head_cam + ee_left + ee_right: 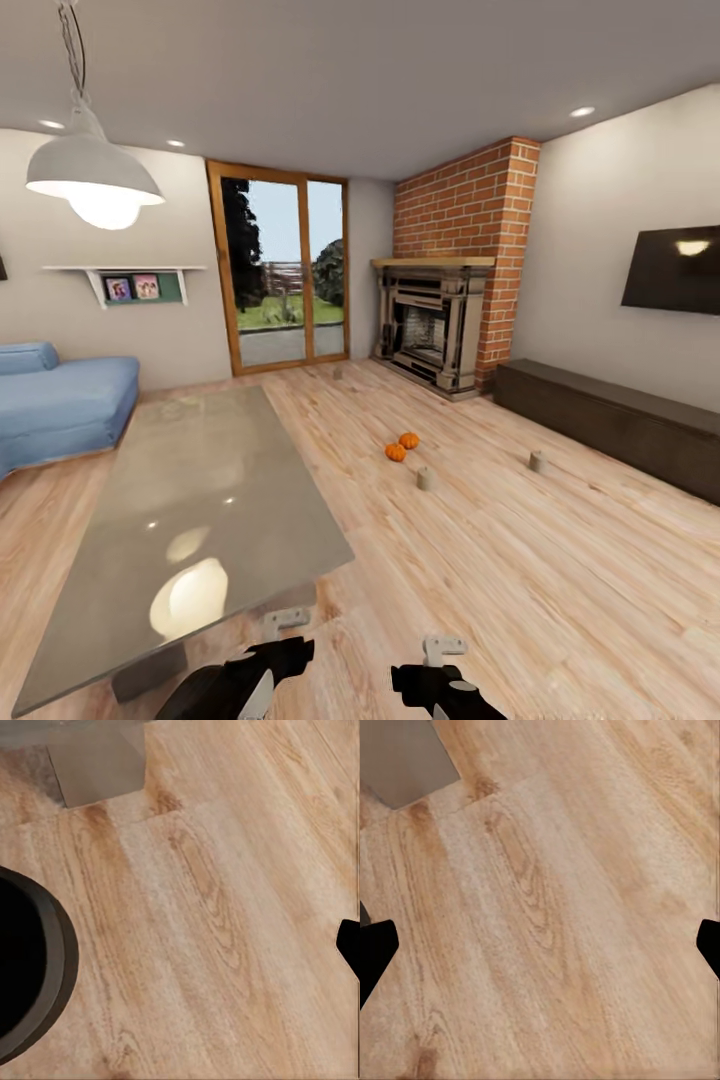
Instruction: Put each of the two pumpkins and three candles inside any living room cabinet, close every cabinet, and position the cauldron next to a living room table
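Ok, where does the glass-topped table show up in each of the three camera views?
Head view: the table takes up the lower left, its glass top running away from the robot.
Left wrist view: its grey leg sits at the picture's top edge.
Right wrist view: a corner of that leg is in the picture's upper-left corner.
Shared landmark: the grey leg, standing on the plank floor.

Pale wood-plank floor [555, 915] runs diagonally across the frame, its grain drawn in long oval swirls with a darker knot near the upper left. In the upper-left corner sits a flat grey-brown block [405, 761], its edges slanting across the boards. Two black fingertips [375, 952] of the right gripper [540, 949] poke in at mid-height — one at the left edge, one at the right — set wide apart, with bare floor between them.
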